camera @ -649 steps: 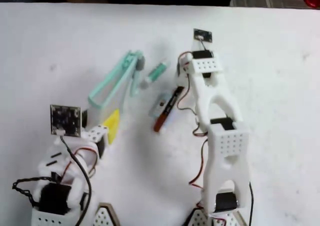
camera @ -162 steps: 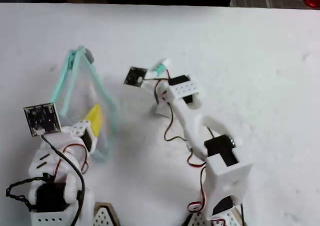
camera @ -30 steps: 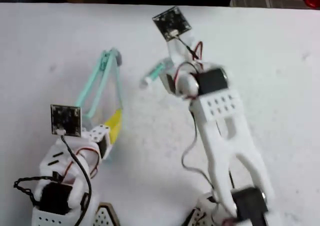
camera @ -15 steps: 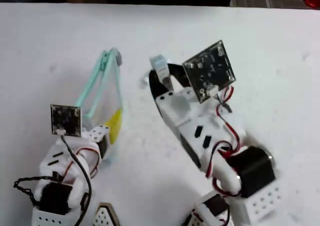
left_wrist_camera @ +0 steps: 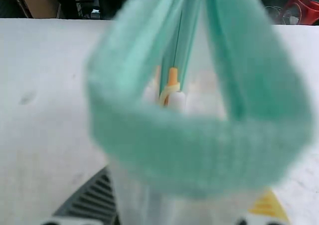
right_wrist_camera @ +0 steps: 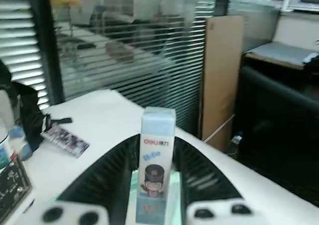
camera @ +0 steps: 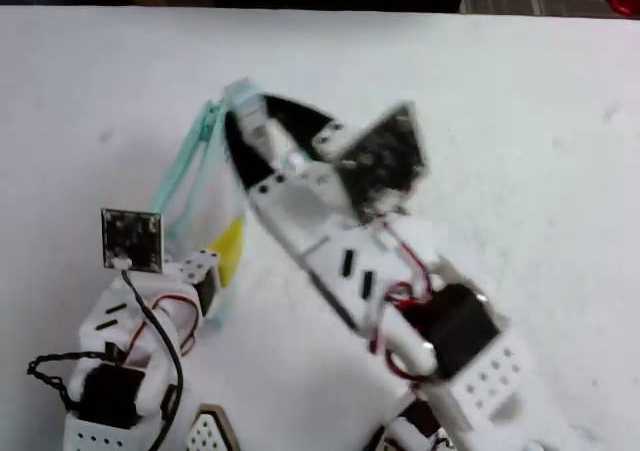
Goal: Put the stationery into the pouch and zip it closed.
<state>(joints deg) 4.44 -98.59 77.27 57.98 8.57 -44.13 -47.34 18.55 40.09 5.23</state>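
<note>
The right tool is clenched on a pale blue box of stationery, held upright between its jaws. It hangs over the far end of the pouch, the end away from the left tool. The left tool grasps the pouch's near end, with the clear wall pinched between its jaws, so the opening with its teal rim gapes just ahead of it. An orange-tipped pen already lies inside, beyond that rim. The main risk, as I judge it, is a miss. The opening is widest by the left tool and narrows to a point under the right tool, so a box let go there could catch the teal rim and drop onto the desk beside the pouch. Coming down too hard could also drag the soft pouch out of the left tool's hold or press the opening flat. The box might also snag crosswise on the pen. The right arm lies across the side of the pouch nearest it but leaves the opening in view from above.
</note>
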